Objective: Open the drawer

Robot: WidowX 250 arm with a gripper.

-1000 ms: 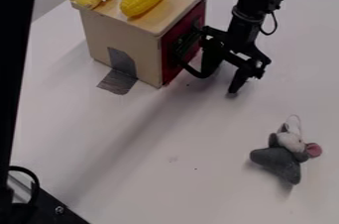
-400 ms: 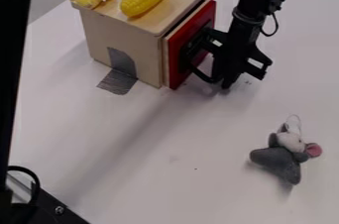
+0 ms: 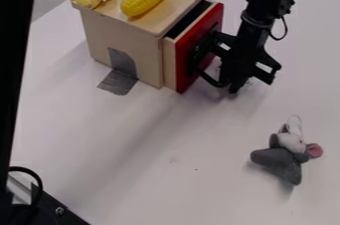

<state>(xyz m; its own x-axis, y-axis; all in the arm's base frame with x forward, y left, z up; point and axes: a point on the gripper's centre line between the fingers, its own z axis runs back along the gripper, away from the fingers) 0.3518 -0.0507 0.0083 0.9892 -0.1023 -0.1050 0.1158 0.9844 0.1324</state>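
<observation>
Drawer sits partway out of the box, the gripper looking clamped on its black handle, so the opening is well under way, with probably a bit more pulling left. Compared with a moment ago, the red front stands farther out, the dark gap behind it is wider, and the gripper has shifted outward too.

Red-fronted drawer, pale wood side, partly open; front upright, jutting from a pale wooden cabinet
</observation>
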